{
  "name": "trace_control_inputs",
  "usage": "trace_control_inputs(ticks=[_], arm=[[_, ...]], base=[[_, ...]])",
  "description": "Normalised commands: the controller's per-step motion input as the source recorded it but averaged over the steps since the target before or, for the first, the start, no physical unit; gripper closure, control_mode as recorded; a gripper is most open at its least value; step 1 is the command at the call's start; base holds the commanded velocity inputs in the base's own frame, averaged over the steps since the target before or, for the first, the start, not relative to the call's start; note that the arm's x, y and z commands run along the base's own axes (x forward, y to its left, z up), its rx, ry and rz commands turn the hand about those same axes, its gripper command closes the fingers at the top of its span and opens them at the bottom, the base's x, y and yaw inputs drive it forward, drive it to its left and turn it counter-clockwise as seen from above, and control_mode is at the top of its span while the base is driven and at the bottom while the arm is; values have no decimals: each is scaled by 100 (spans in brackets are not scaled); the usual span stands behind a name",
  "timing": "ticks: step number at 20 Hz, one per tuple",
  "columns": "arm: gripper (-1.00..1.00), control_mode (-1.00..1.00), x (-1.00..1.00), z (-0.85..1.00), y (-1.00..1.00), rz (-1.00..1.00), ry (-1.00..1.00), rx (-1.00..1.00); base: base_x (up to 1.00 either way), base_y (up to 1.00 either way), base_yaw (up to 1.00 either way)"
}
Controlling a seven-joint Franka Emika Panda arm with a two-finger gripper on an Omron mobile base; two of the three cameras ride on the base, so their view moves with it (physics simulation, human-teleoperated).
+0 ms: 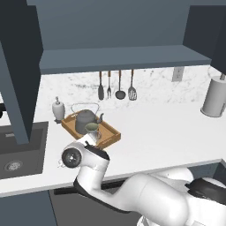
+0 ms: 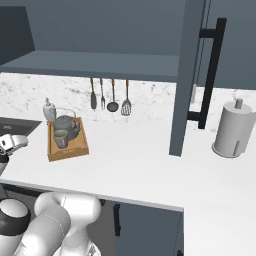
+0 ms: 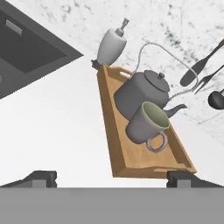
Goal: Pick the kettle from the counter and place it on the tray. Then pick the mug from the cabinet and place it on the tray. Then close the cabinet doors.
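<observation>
- Cabinet point(image 1: 123, 26), top of the left base view: its doors point(image 2: 182, 75) stand open, one at the far left edge, one mid-right in the right base view. Closing them looks like the step left.
- Tray point(image 3: 114, 144), centre of the hand view, carries kettle point(image 3: 140, 94) and mug point(image 3: 146, 124), mug just in front.
- Gripper point(image 3: 111, 177), bottom edge of the hand view: jaws wide, holding nothing; next it must reach a door handle point(image 2: 212, 70).
</observation>
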Motion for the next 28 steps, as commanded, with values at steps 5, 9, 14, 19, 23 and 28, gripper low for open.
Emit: trace_control_inputs(ticks=[5,9,14,19,23,28], arm=[[-100,-100,0,0,13,0,0,-9],[-100,-100,0,0,7,0,0,-5],[-100,-100,-4,0,22,0,-2,-1],[-100,-100,-19,2,22,0,-15,0],[-100,-100,-32,16,12,0,-26,0],[-100,-100,-32,30,13,-3,-9,-2]], base=[[0,0,0],[0,0,0],[0,0,0],[0,0,0],[0,0,0],[0,0,0]])
